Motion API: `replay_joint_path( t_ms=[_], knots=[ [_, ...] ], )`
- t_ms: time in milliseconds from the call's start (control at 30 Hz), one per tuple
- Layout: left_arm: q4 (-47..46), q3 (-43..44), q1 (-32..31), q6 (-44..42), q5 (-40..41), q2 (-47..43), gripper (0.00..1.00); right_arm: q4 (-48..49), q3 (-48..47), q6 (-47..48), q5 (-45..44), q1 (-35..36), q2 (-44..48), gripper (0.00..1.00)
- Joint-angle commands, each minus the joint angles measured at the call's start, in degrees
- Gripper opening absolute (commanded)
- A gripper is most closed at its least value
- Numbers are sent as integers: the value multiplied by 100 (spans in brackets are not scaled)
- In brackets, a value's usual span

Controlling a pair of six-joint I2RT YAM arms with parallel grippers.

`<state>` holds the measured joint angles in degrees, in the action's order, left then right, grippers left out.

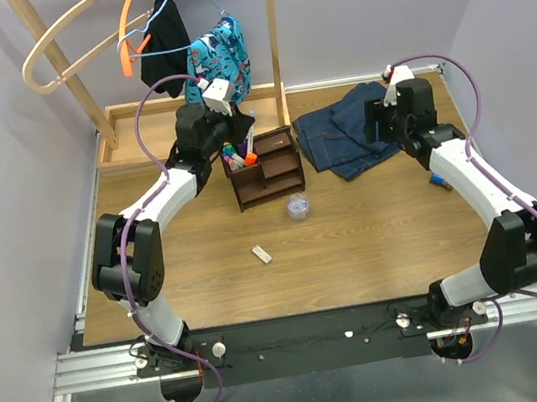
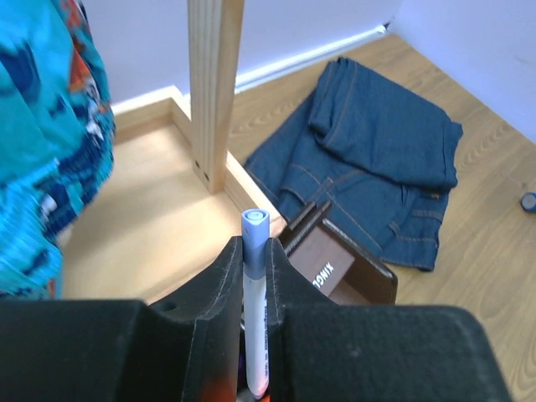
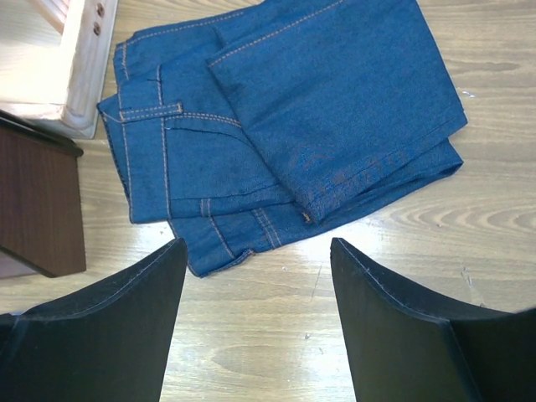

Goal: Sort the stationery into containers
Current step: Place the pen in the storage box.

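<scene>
Here, a blue-capped white pen (image 2: 255, 322) sits pinched between the left jaws — right jaws gape empty.

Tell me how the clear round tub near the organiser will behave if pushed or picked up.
The tub looks small and see-through, so probably light; a push would likely slide it on the smooth table. It seems to stand on its flat base, so it should skid rather than roll unless tipped. Its round wall may slip out of a loose grip.
</scene>
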<state>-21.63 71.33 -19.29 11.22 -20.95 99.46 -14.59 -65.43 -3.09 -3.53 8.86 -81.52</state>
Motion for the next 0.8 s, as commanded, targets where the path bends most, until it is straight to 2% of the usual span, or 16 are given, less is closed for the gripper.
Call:
replay_joint_path(
  t_ms=[0, 300, 400, 433, 467, 567, 767],
  knots=[
    [-597, -461, 21, 135, -138, -67, 10, 132, -84, 125, -34, -43, -163, 77],
    [-711, -1164, 162, 29, -155, -366, 11, 158, -110, 169, 107, -43, -356, 77],
    [-702, -1323, 224, 3, -181, -454, 15, 202, -119, 186, 124, -43, -374, 77],
    [-702, -1341, 224, -15, -181, -471, 18, 211, -119, 195, 124, -43, -374, 77],
    [-685, -1350, 224, -41, -190, -515, 30, 211, -119, 204, 133, -43, -374, 77],
    [-537, -1271, 224, -41, -269, -594, 48, 185, -163, 230, 142, -43, -365, 77],
    [61, -621, 224, -129, -507, -866, 57, 184, -41, 396, 151, -43, -59, 77]
  ],
)
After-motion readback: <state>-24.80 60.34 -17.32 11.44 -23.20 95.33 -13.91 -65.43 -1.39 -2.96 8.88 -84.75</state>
